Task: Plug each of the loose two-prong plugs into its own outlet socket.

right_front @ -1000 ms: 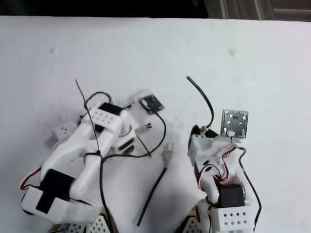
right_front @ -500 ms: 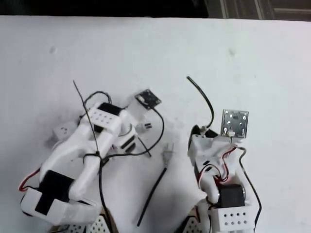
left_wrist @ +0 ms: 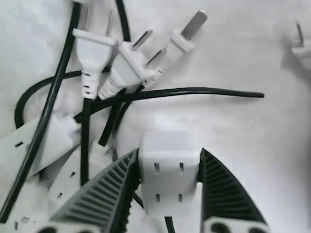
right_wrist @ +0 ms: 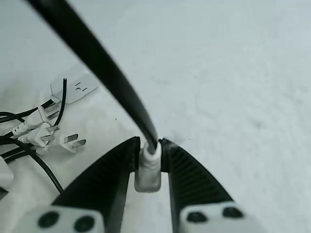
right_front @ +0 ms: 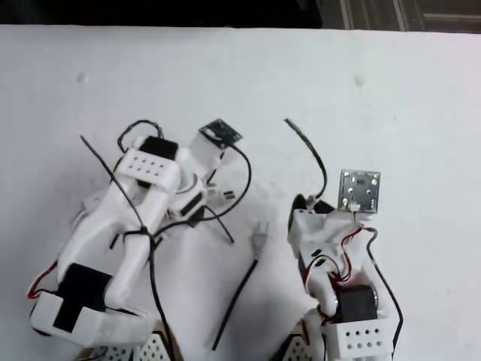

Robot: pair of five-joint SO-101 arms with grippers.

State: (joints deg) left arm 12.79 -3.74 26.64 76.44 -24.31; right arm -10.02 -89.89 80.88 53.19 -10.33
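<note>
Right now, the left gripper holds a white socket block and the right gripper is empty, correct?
Not quite. The left gripper does hold the white socket block, but the right gripper is not empty: it is shut on a white plug with a black cord, as the right wrist view shows.

Counter (right_front: pixel 225 68) matt white; plugs (left_wrist: pixel 92 51) glossy white plastic, prongs (left_wrist: pixel 194 20) metal; cords (left_wrist: pixel 194 91) smooth black; left gripper (left_wrist: pixel 168 158) pads (left_wrist: pixel 104 191) ribbed grey.

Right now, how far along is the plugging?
Done: nothing seen mated; loose plugs show bare prongs. In hand: left end effector shut on a socket, right end effector shut on a corded plug. Left: every insertion.
</note>
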